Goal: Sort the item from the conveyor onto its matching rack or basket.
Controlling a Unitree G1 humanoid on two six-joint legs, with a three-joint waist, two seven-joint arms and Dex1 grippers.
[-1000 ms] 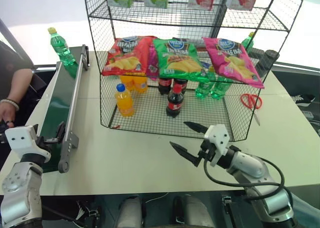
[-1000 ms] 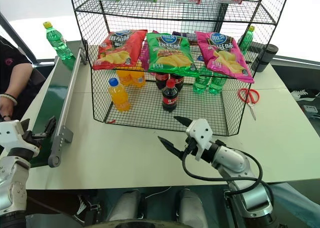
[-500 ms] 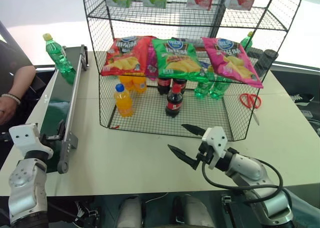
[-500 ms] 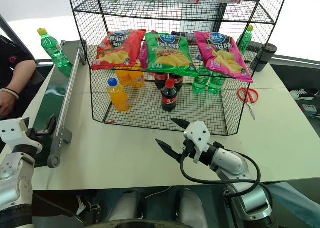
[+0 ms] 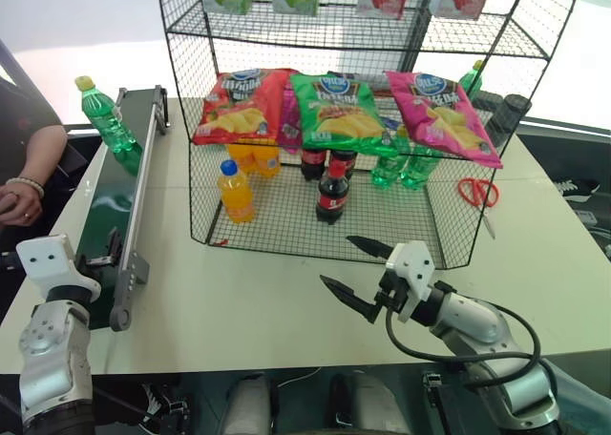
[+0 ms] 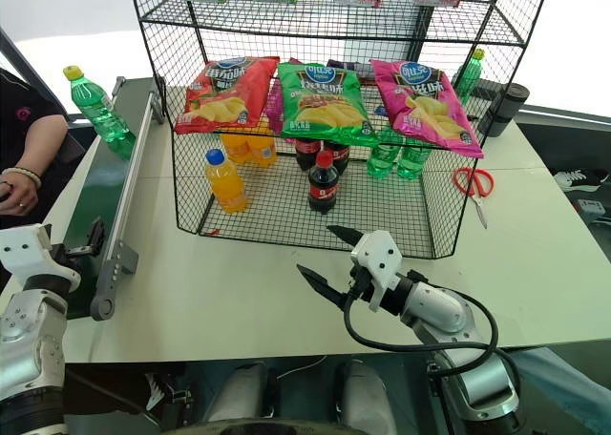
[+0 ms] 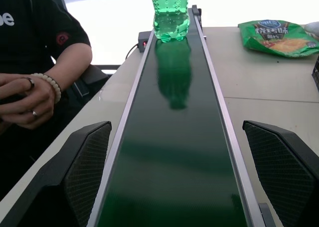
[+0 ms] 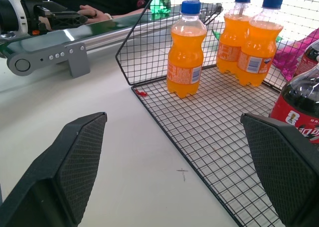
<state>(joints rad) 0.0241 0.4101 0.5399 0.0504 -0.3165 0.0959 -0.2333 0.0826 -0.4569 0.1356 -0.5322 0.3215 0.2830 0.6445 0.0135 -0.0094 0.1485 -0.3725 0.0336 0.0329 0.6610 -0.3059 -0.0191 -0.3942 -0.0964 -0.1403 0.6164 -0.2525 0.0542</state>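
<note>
soda bottle (image 7: 170, 13) top cropped (cap unseen)

The conveyor (image 5: 110, 211) runs along the worktop's (image 5: 248, 292) left side, with the bottle (image 5: 103, 113) upright at its far end. The rack (image 5: 363, 120) stands right of it, mid-worktop. Scissors (image 5: 480, 198) lie right of the rack; behind it, seemingly another bottle (image 5: 473, 78).

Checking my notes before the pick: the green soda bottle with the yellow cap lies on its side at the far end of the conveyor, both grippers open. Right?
Not quite. The green soda bottle stands upright, not on its side, at the far end of the conveyor, as the left eye view shows. The left gripper and right gripper are both open.
</note>
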